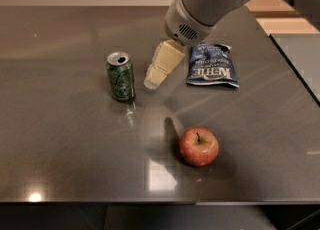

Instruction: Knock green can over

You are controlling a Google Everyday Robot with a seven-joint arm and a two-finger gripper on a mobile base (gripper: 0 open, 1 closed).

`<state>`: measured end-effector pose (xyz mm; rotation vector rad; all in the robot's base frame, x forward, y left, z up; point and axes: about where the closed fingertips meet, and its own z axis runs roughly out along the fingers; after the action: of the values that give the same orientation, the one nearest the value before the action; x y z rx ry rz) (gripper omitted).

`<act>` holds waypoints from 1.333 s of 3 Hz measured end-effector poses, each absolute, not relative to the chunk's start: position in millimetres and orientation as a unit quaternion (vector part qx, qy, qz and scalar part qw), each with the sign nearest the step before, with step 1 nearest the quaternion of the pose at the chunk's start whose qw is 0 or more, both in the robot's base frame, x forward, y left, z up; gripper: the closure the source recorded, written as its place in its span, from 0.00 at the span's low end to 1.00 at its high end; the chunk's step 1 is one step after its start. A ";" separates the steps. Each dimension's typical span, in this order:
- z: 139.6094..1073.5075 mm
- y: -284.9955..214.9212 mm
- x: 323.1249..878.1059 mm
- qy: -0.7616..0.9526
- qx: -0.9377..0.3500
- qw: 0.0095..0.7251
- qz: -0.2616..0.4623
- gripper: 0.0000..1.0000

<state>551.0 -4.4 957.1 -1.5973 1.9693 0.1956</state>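
**Approach to the can — no contact yet**

Camera view, the only one: the green can (120, 76) is standing upright on the dark table (65, 144), left of centre, its silver top and pull tab facing up. The gripper (151, 81) is hanging just beside it on the right, slanting down from the big grey arm (210, 4) with its tip well above the tabletop, level with the can's top or higher. The pale fingers (163, 62) are wide open, though overlapping in this view, and they are holding nothing.

A narrow strip of bare table is showing between the fingertip and the can's side, so the two are lying apart, not touching. As I am reading it, the reaching step is still under way and the push itself is not yet begun, since the can is showing no tilt.

The next move, I am guessing, is calling for lowering the gripper, then a sideways sweep to the left, with the open fingers meeting the can's wall. Striking higher up the can would be tipping it more readily, while a low push risks just sliding it along the smooth surface.

A dark blue chip bag (212, 65) is lying flat to the right of the gripper, and a red apple (199, 146) is sitting nearer the front edge — both are lying well away from the sweep path.
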 end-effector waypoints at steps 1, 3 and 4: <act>952.7 2.9 556.5 0.732 -0.613 0.282 0.095 0.00; 934.7 33.6 571.1 0.703 -0.630 0.301 0.137 0.00; 927.0 47.4 580.0 0.690 -0.633 0.320 0.145 0.00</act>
<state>580.0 47.4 927.0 -1.6639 1.8121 0.3799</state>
